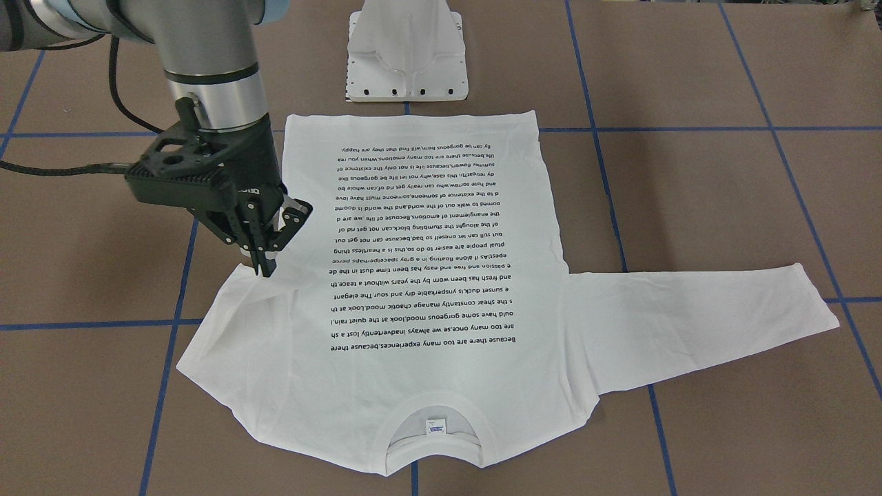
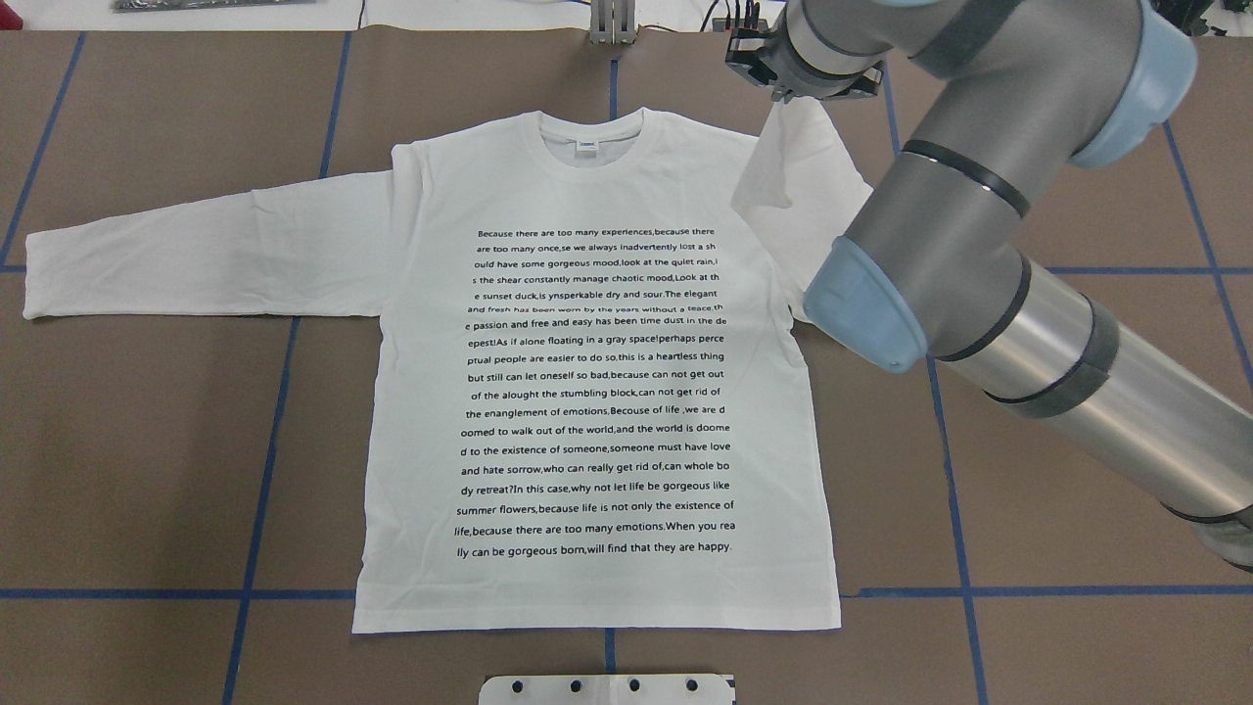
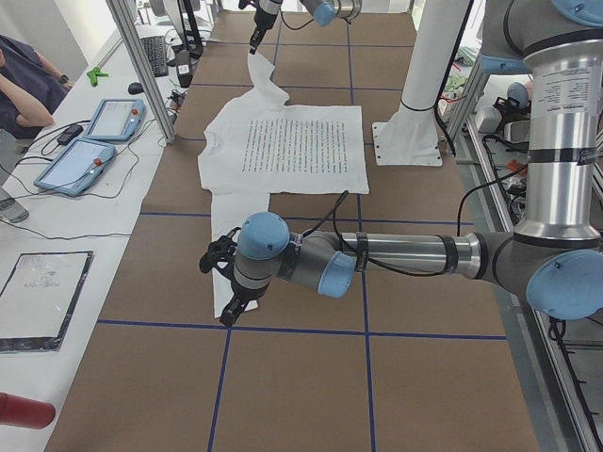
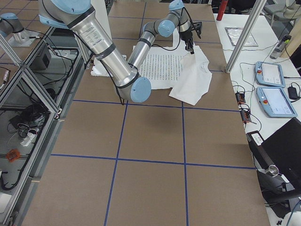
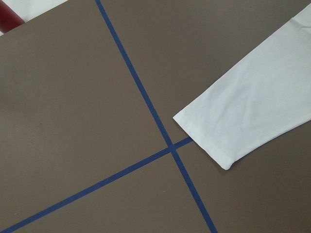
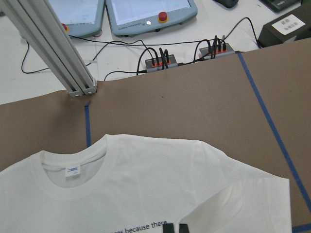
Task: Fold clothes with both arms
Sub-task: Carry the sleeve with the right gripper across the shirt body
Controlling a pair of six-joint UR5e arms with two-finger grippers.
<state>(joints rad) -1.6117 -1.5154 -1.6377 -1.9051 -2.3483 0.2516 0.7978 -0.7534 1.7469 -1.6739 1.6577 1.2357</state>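
Observation:
The white long-sleeved T-shirt [image 2: 597, 392] lies flat on the brown table, printed text up, collar away from the robot. My right gripper [image 1: 264, 265] is shut on the shirt's right sleeve [image 2: 773, 166] and holds it lifted above the shoulder. The right wrist view shows its fingertips [image 6: 169, 228] together on the sleeve, by the end of the top text line. The left sleeve [image 2: 196, 255] lies stretched out flat. My left gripper [image 3: 226, 306] hovers over that sleeve's cuff [image 5: 214, 141]. It shows only in the exterior left view, so I cannot tell whether it is open or shut.
The white pedestal base [image 1: 408, 52] stands at the shirt's hem. Blue tape lines [image 2: 264, 460] cross the table. Beyond the far edge are control tablets [image 3: 89, 151], cable boxes [image 6: 158, 60], an aluminium post [image 6: 53, 48] and an operator [image 3: 24, 85].

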